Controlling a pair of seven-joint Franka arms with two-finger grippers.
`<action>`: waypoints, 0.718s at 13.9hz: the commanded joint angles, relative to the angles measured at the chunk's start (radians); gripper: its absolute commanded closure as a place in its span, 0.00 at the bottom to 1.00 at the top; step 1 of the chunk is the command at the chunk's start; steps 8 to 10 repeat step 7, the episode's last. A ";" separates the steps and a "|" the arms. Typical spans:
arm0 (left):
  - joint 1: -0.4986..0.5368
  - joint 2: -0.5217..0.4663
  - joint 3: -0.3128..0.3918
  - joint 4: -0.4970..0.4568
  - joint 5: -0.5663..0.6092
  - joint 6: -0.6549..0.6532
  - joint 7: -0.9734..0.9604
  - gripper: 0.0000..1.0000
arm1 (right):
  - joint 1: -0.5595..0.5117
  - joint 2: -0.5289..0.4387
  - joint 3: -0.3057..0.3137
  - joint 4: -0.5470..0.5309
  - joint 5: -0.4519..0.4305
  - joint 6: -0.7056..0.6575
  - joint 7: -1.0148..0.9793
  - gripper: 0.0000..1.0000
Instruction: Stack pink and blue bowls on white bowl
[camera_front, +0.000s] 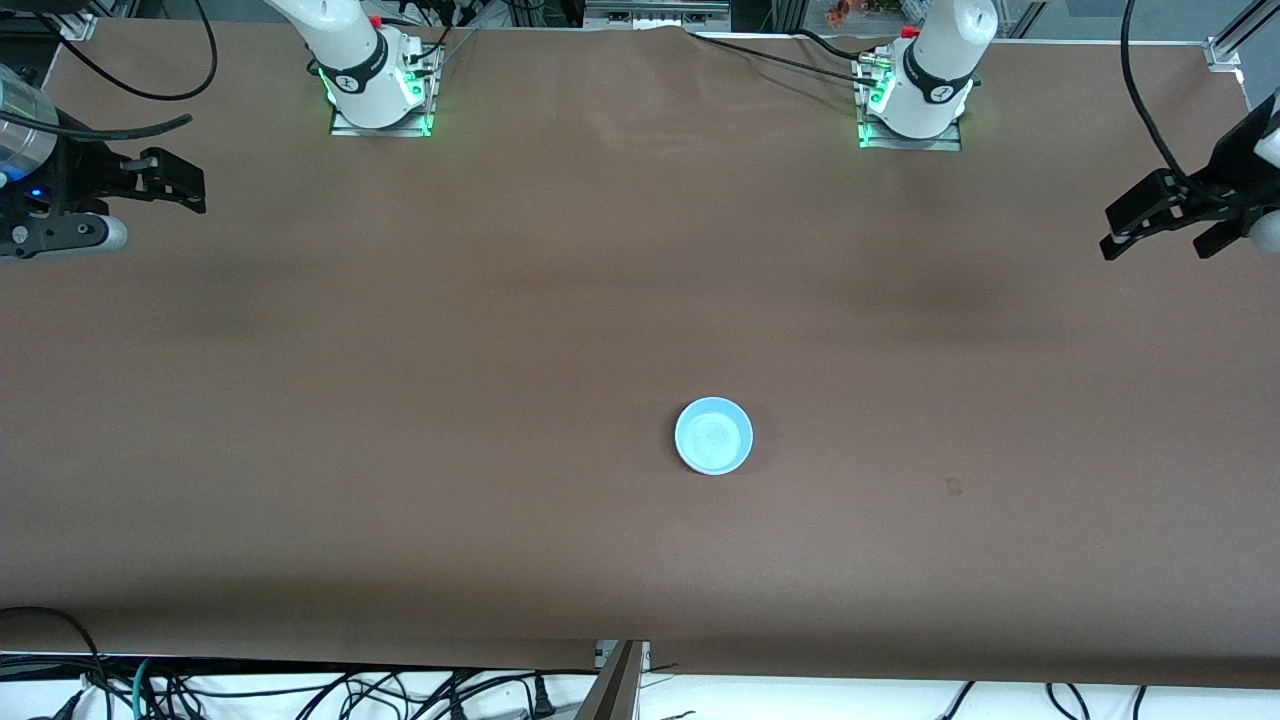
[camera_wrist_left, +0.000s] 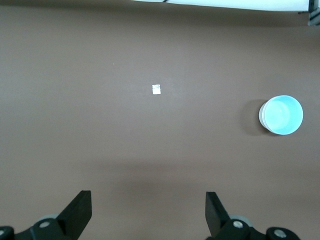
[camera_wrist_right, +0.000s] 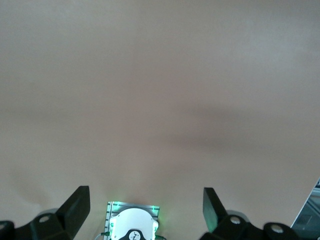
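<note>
Stack of bowls is sitting near the middle of the table (camera_front: 300, 400), toward the front camera's edge; only the blue bowl (camera_front: 714, 435) on top is showing in the front view. In the left wrist view a white rim (camera_wrist_left: 261, 116) is peeking out under the blue bowl (camera_wrist_left: 283, 114); no pink bowl is showing separately, and whether it is lying between them cannot be told.

Left gripper (camera_front: 1165, 215) is hanging wide and empty over the table's edge at the left arm's end. Right gripper (camera_front: 165, 180) is likewise hanging wide and empty over the right arm's end. Both arms are moving slowly.

Relation governing any further move: the stack is lying slightly toward the left arm's end of centre, well apart from both grippers, so the left one is the nearer. Bowls are round, so no long axis is constraining the approach. Judgement: the stacking is looking finished.

A small pale tag (camera_wrist_left: 156, 89) is lying on the cloth between the stack and the left arm's end.
</note>
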 joint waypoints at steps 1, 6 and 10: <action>-0.004 0.008 0.001 0.005 -0.002 0.002 0.076 0.00 | -0.027 -0.059 0.021 -0.070 0.018 0.029 0.029 0.00; -0.004 0.008 -0.002 0.030 0.024 -0.017 0.144 0.00 | -0.024 -0.027 0.012 -0.036 0.016 0.031 0.027 0.00; -0.004 0.007 -0.001 0.030 0.024 -0.017 0.144 0.00 | -0.026 -0.025 0.012 -0.034 0.016 0.031 0.027 0.00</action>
